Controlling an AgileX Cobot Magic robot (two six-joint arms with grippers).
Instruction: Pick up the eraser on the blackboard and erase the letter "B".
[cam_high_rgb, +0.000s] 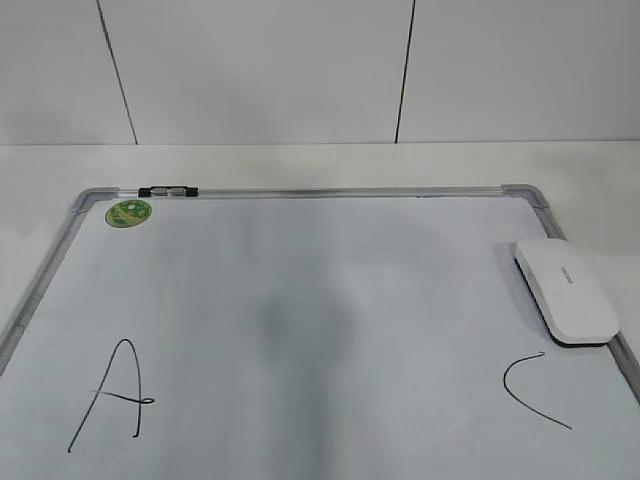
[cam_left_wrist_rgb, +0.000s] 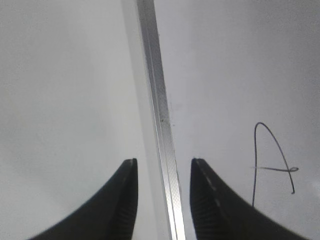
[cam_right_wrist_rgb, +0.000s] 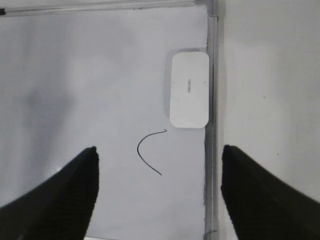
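Observation:
The white eraser (cam_high_rgb: 566, 289) lies on the blackboard (cam_high_rgb: 300, 260) at its right edge; it also shows in the right wrist view (cam_right_wrist_rgb: 189, 90). A black "A" (cam_high_rgb: 112, 392) is at the board's left and a curved "C" (cam_high_rgb: 533, 388) at its right. No letter "B" shows between them. My right gripper (cam_right_wrist_rgb: 159, 152) is open and empty, above the "C" (cam_right_wrist_rgb: 149, 151) and the board's right frame, short of the eraser. My left gripper (cam_left_wrist_rgb: 163, 165) is open and empty, straddling the board's left frame (cam_left_wrist_rgb: 159, 115), with the "A" (cam_left_wrist_rgb: 272, 165) to its right. Neither gripper shows in the exterior view.
A black marker (cam_high_rgb: 168, 190) lies on the board's top frame. A round green sticker (cam_high_rgb: 128, 212) is in the top left corner. White tabletop (cam_high_rgb: 300, 165) surrounds the board, with a tiled wall behind.

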